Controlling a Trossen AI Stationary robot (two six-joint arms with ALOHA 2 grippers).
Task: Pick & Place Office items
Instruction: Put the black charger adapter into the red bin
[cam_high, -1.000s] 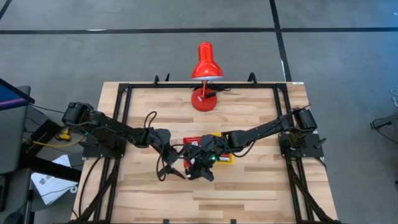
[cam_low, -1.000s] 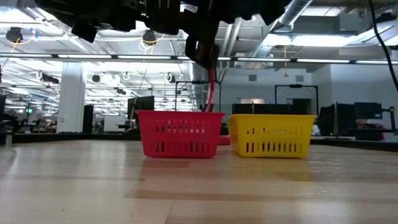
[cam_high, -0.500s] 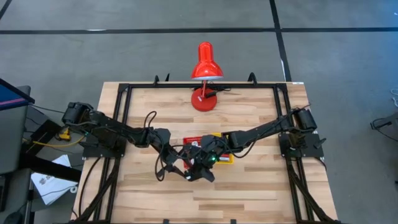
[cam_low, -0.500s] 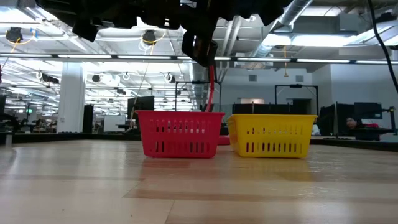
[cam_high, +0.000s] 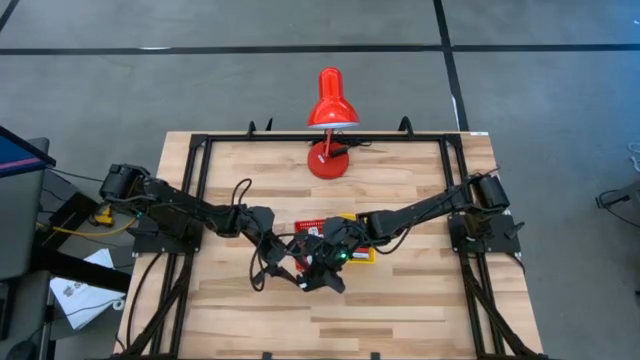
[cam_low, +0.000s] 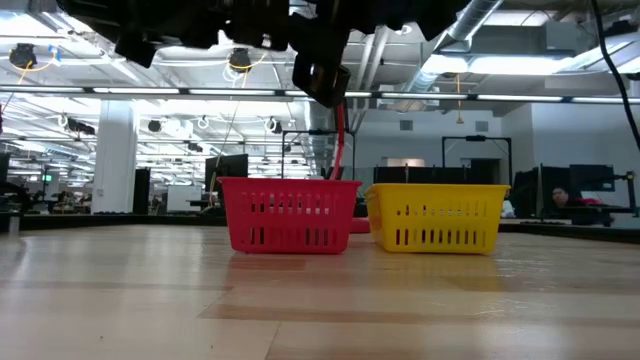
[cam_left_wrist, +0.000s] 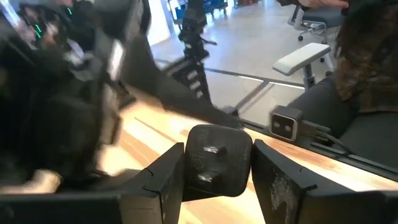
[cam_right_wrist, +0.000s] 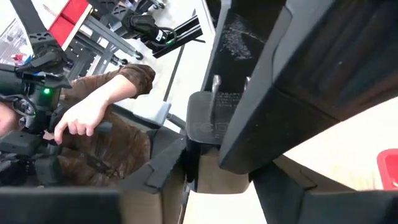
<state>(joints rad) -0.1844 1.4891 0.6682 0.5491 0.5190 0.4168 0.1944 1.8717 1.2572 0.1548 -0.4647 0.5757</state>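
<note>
The left gripper (cam_left_wrist: 214, 177) holds a black plug-in charger block (cam_left_wrist: 217, 160) between its two dark fingers (cam_left_wrist: 163, 180); two metal prongs show on the block's face. In the high view this gripper (cam_high: 296, 272) hangs above the front middle of the wooden table (cam_high: 400, 305), just in front of the baskets.

The right gripper (cam_right_wrist: 214, 163) is right against it. In its own wrist view the same black charger block (cam_right_wrist: 208, 121), prongs up, sits between its fingers (cam_right_wrist: 163, 163), with the bulk of the other arm crowding over it. Whether the right fingers press on the block or only stand around it I cannot tell. From above, the right gripper (cam_high: 325, 270) meets the left one at the same spot, and the two arms reach in from opposite sides of the table.

In the low view both grippers are up off the wood, and a dark gripper body (cam_low: 322, 70) hangs above the red basket (cam_low: 289, 214). The yellow basket (cam_low: 437, 217) stands just beside the red one. Other items can be made out in the baskets from above.

Behind the baskets, at the far middle of the table, stands the red desk lamp (cam_high: 330, 122).

Beyond the table the right wrist view shows a person's hand (cam_right_wrist: 84, 118) in a brown sleeve (cam_right_wrist: 127, 79), gripping a dark handle.
</note>
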